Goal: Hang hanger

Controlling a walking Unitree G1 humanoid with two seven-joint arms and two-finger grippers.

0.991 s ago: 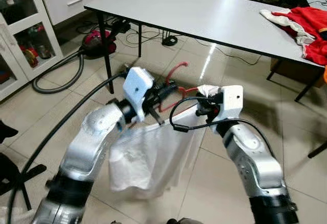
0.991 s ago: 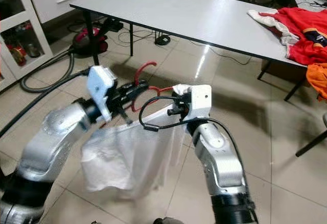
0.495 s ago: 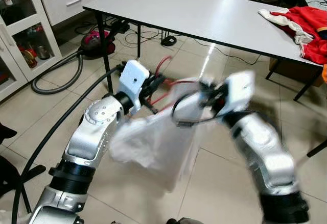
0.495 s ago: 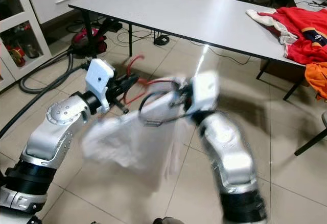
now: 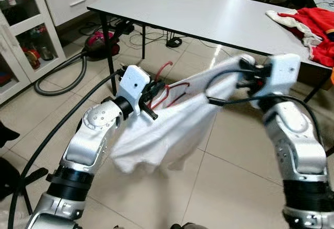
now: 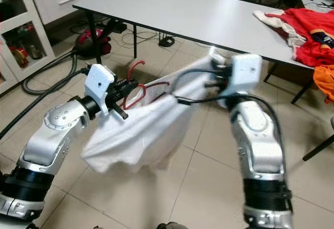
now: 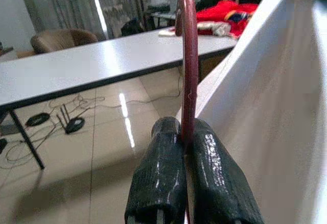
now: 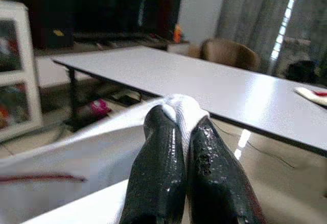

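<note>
Before the table (image 5: 209,15), over the tiled floor (image 5: 235,156), you have both grippers up with a white garment (image 5: 167,135) stretched between them. Your left gripper (image 7: 185,141) is clamped tight on the red hanger (image 7: 188,66), its two fingers pressed against the hanger's stem just below the hook, which points up toward the table's edge. The hanger sits at the left end of the garment, below and short of the table's near edge. Your right gripper (image 8: 180,127) is pinched closed on a bunched corner of the garment, held up close to the table's near edge, higher than the left. The cloth sags in a loose pouch under the line between them. A red shirt (image 5: 313,25) lies on the table's far right end. A vacuum cleaner (image 5: 99,44) and its hose (image 5: 57,83) rest on the floor by the table's left leg, beside a white cabinet (image 5: 26,25).
</note>
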